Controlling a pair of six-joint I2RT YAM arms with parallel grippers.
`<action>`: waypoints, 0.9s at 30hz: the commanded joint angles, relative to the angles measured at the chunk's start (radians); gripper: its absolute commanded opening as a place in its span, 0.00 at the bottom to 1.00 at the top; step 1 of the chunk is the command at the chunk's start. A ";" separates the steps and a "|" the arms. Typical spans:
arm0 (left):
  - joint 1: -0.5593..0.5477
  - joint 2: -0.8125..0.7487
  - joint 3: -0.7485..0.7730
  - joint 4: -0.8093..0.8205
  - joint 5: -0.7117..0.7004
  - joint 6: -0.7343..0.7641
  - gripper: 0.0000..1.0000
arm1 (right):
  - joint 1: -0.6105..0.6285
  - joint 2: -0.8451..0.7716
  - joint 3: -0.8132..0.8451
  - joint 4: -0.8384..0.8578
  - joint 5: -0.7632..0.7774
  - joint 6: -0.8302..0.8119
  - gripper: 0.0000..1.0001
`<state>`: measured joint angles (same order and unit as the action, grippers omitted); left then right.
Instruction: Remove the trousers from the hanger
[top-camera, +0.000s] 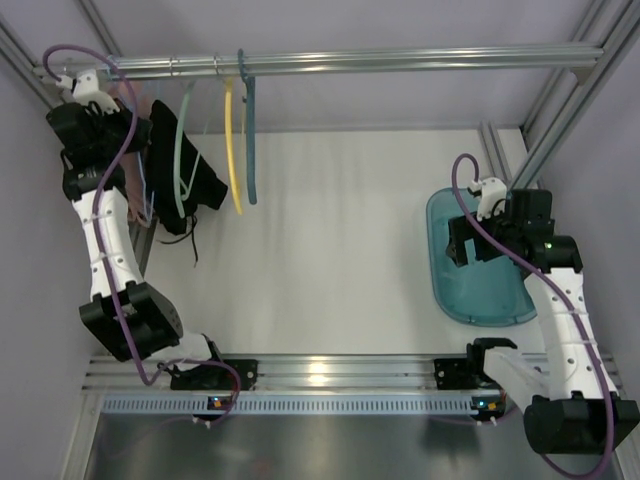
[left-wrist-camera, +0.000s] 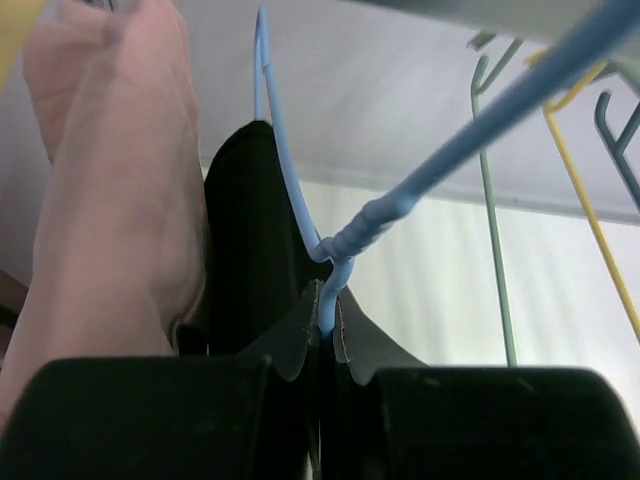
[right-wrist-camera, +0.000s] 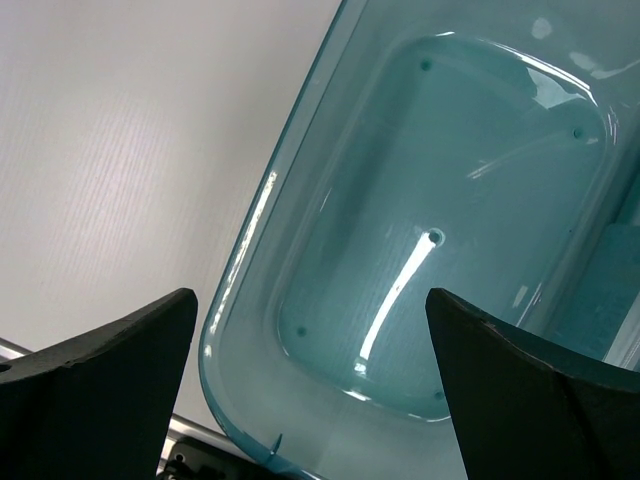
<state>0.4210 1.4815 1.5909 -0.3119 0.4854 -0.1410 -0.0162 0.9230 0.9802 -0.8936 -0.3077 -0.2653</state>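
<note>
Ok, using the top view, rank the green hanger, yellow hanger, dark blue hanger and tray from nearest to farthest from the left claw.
From the left claw:
1. Green hanger, hanging just to its right.
2. Yellow hanger, next one rightward.
3. Dark blue hanger, right beside the yellow, slightly farther.
4. Tray, far off to the right.

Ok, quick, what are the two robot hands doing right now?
Left gripper: closed on the hanger.
Right gripper: open, holding nothing.

The trousers (left-wrist-camera: 250, 230) are black, the hanger (left-wrist-camera: 350, 235) sky-blue, the garment (left-wrist-camera: 110, 200) pink, the tray (right-wrist-camera: 450, 200) teal.
</note>
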 joint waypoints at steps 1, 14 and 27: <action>-0.001 -0.127 -0.069 0.279 -0.007 -0.048 0.00 | -0.011 -0.023 0.005 0.051 0.002 0.011 0.99; 0.001 -0.164 -0.261 0.761 -0.004 -0.218 0.00 | -0.011 -0.058 -0.014 0.048 0.028 -0.006 0.99; 0.001 -0.260 -0.293 0.809 0.042 -0.188 0.00 | -0.011 -0.065 -0.008 0.053 0.030 -0.008 0.99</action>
<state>0.4213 1.3548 1.2926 0.2882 0.5007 -0.3664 -0.0162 0.8780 0.9680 -0.8726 -0.2810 -0.2684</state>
